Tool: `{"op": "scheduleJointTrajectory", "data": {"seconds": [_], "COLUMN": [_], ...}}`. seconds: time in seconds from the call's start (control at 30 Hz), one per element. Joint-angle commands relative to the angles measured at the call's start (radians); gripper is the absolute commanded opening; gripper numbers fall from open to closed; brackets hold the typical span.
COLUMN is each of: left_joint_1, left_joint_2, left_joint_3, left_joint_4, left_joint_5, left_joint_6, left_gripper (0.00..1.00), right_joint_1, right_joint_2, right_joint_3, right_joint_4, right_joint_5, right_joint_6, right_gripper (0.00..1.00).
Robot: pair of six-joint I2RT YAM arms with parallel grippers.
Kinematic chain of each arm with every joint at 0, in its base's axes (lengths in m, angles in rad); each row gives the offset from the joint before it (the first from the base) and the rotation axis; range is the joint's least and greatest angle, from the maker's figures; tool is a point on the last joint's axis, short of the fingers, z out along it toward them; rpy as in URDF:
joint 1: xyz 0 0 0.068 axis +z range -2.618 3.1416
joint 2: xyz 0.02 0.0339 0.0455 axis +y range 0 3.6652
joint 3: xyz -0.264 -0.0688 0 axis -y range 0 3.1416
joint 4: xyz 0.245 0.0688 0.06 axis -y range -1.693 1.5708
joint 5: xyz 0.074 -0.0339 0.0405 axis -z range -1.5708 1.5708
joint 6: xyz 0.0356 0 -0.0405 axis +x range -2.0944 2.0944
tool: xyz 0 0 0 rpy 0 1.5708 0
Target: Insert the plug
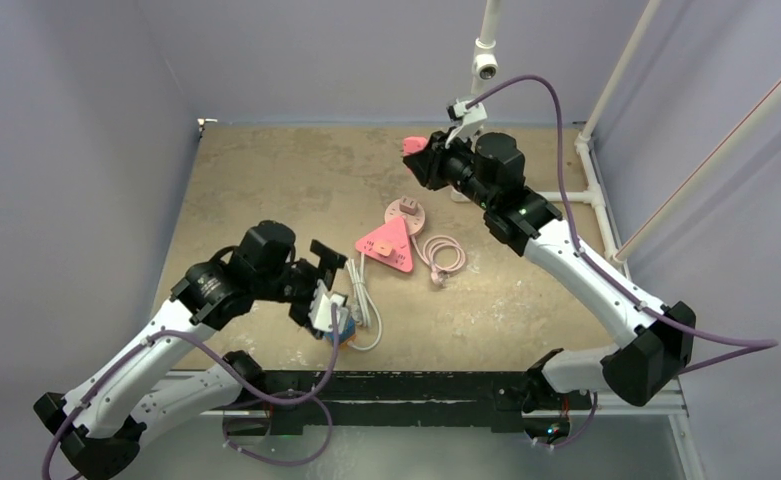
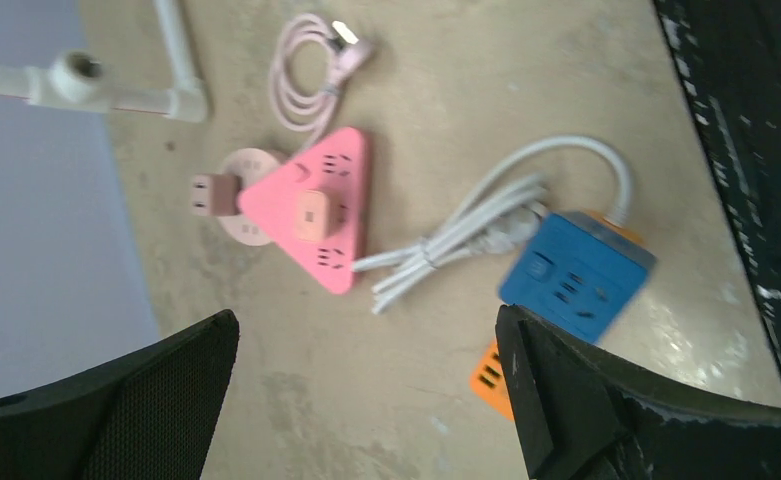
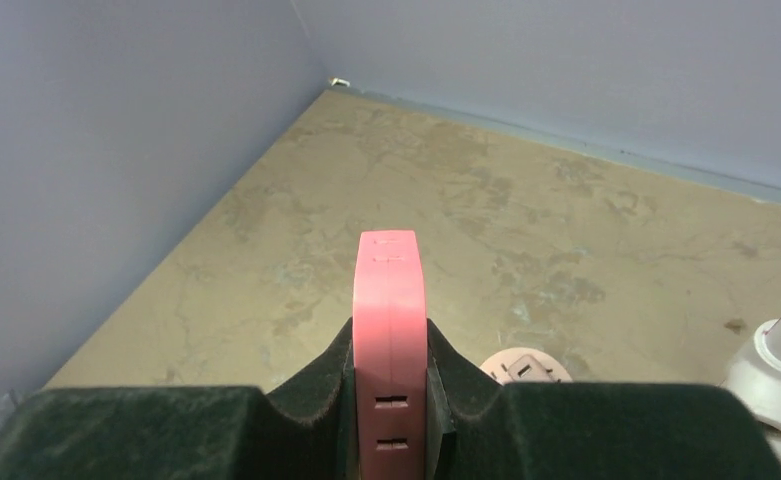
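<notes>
The left pincer [image 2: 366, 400] stands at its widest, with its two black fingers [image 2: 146, 400] far apart and nothing between them but bare table [image 2: 296, 420]. It hangs on the near side of the pink triangular power strip [image 2: 316, 215] and touches nothing. A small pink plug [image 2: 316, 213] sits on the top face of that strip. Just beside the strip on its far side, partly under it, lies a round pale socket disc [image 2: 246, 180] with a brownish plug [image 2: 214, 193] sticking out of its edge.

Near the strip, towards the left arm, lies a bundled white cord [image 2: 466, 235]. It runs to a blue cube socket [image 2: 576, 275], and a small orange piece [image 2: 491, 375] lies just beside the cube. A coiled pink cable [image 2: 306, 80] lies to the strip's right.

The right pincer [image 3: 390, 345] is narrow and clamped on a pink slab [image 3: 390, 290]. The slab stands edge-on and upright between the pads, with two slots showing in its narrow edge. The pincer holds it in the air beyond the strip, well apart from it, above the table's far side.
</notes>
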Motion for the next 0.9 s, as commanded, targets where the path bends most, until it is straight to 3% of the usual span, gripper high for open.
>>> {"op": "scheduleJointTrajectory", "data": {"seconds": [0.0,0.3,0.53,0.87], "left_joint_1": [-0.001,-0.002,-0.001,-0.003], "left_joint_2": [-0.052,-0.006,0.028,0.200], "left_joint_3": [-0.076,-0.150,-0.268,-0.228], "left_joint_4": [-0.209,-0.374,-0.250,-0.098], "left_joint_5": [0.051,0.090,0.092,0.106], "left_joint_6": [0.177,0.389,0.507,0.498], "left_gripper": [0.99,0.99,0.99,0.99], "right_joint_1": [0.011,0.012,0.011,0.011], "right_joint_2": [-0.026,-0.068,-0.079,-0.084], "right_joint_3": [0.049,-0.001,-0.010,-0.018], "right_joint_4": [-0.025,-0.015,-0.017,-0.045], "right_joint_5": [0.058,0.058,0.028,-0.011], "right_joint_6": [-0.066,-0.060,-0.070,-0.087], "right_gripper": [0.00,0.00,0.00,0.00]}}
